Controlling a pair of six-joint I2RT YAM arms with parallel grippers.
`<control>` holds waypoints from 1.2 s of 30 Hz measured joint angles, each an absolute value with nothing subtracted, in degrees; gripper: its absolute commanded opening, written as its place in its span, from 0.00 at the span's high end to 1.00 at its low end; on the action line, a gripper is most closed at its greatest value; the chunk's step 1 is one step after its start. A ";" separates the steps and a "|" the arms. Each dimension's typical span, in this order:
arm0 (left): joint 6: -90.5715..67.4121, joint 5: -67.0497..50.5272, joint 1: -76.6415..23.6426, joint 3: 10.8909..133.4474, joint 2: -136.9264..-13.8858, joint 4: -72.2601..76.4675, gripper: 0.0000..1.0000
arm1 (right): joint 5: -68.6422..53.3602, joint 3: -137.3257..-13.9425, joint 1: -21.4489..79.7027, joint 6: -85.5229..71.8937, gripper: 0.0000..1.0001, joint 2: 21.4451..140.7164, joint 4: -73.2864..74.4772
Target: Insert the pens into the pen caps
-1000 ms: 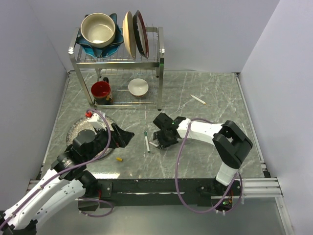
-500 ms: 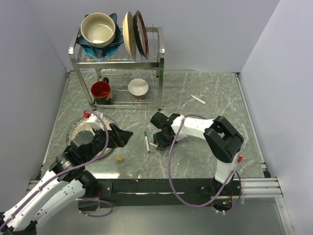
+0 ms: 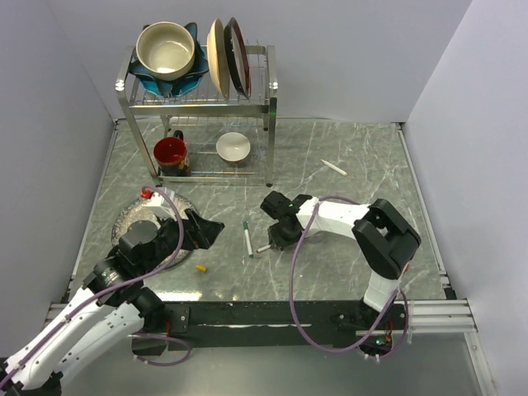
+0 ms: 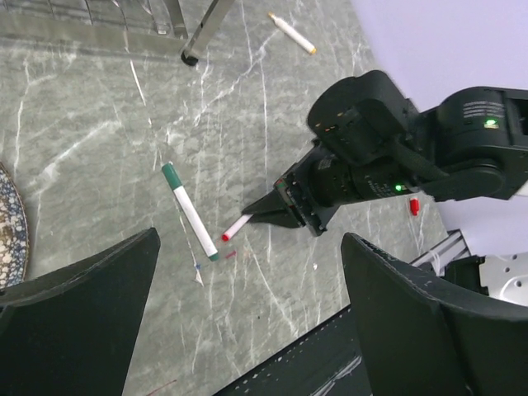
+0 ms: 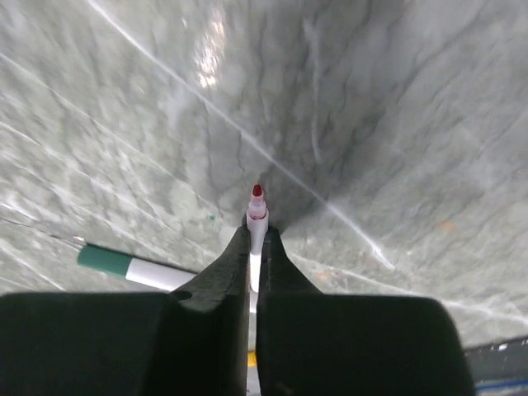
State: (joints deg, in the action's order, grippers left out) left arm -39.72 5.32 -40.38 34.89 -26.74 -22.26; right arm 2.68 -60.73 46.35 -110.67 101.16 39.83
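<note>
The red-tipped pen (image 5: 257, 206) is pinched in the closed right claw (image 5: 256, 238), tip ahead; the green-capped pen (image 3: 247, 239) lies just beside it. The left claw (image 4: 252, 239) hangs open. Grasp seems done; next, carry it to the red cap (image 4: 413, 205) behind

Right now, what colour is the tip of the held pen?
Red tip; the pen shows best in the right wrist view.

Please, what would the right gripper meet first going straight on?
Probably the table just below; the red-tipped pen in the right gripper would touch first. Height is unclear.
</note>
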 measured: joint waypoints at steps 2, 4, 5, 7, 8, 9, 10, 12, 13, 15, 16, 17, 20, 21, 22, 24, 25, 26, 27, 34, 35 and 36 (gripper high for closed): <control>-39.62 4.71 -40.38 34.89 -27.66 -22.24 0.08 | 4.73 -59.48 46.33 -109.34 1.00 99.98 39.40; -39.57 3.62 -40.38 34.96 -29.50 -22.24 0.11 | 6.96 -58.48 46.33 -107.61 1.00 98.83 39.57; -39.57 2.74 -40.38 35.03 -30.81 -22.24 0.11 | 8.38 -58.15 46.30 -106.45 1.00 98.32 39.94; -39.57 1.13 -40.38 35.07 -33.45 -22.20 0.12 | 10.70 -57.54 46.19 -103.72 1.00 97.10 40.56; -39.59 0.21 -40.38 35.07 -34.70 -22.20 0.12 | 11.81 -57.06 46.13 -101.69 1.00 96.18 40.38; -39.62 -0.71 -40.38 35.05 -35.68 -22.11 0.12 | 12.86 -56.64 46.09 -99.31 1.00 95.20 40.18; -39.66 -1.69 -40.38 34.98 -36.56 -21.96 0.12 | 13.76 -56.10 46.04 -96.77 1.00 93.80 39.55; -39.75 -3.92 -40.38 34.50 -37.69 -20.71 0.13 | 14.46 -54.81 45.95 -92.20 1.00 90.43 37.54; -39.86 -5.52 -40.38 33.85 -38.09 -19.00 0.14 | 14.59 -53.98 45.95 -89.38 1.00 88.03 35.86; -40.16 -8.34 -40.38 32.75 -39.33 -16.05 0.16 | 14.46 -52.25 45.91 -83.96 1.00 82.76 31.94; -40.34 -9.63 -40.38 32.32 -40.14 -14.59 0.16 | 14.13 -51.35 45.91 -81.56 1.00 80.18 29.65; -40.60 -10.61 -40.38 32.05 -41.17 -13.43 0.17 | 13.78 -50.11 45.91 -79.24 1.00 77.56 26.96; -41.63 -12.86 -40.38 32.03 -45.58 -10.26 0.19 | 11.53 -45.54 45.87 -73.30 1.00 70.85 19.64; -41.78 -13.61 -40.38 32.03 -47.07 -9.04 0.20 | 10.55 -43.44 45.87 -71.18 1.00 68.55 16.99; -41.98 -14.72 -40.38 32.03 -48.73 -7.62 0.21 | 9.39 -41.76 45.87 -69.47 1.00 66.72 14.92; -42.68 -16.45 -40.38 32.05 -51.31 -5.15 0.22 | 7.25 -38.87 45.87 -67.11 1.00 64.01 11.40; -42.92 -17.69 -40.38 32.05 -52.99 -3.31 0.22 | 5.87 -37.26 45.87 -65.80 1.00 62.24 9.52; -43.11 -18.65 -40.38 32.08 -54.13 -2.04 0.23 | 4.97 -36.25 45.87 -64.95 1.00 60.97 8.21; -43.24 -19.77 -40.38 32.08 -55.24 -0.49 0.23 | 4.10 -35.18 45.87 -64.12 1.00 59.40 6.72; -45.19 -28.18 -40.38 32.10 -60.90 9.52 0.32 | -1.37 -30.48 46.04 -60.47 1.00 51.72 -4.03; -45.78 -29.69 -40.38 32.10 -61.47 11.27 0.32 | -1.98 -30.37 46.15 -60.20 1.00 51.42 -4.93; -46.09 -30.59 -40.38 32.10 -61.80 12.45 0.34 | -2.50 -30.35 46.17 -60.05 1.00 51.33 -5.67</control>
State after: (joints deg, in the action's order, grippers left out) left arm -46.09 -30.59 -40.38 32.10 -61.80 12.45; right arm -2.50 -30.35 46.17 -60.05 51.33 -5.67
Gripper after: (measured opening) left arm 0.689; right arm 0.030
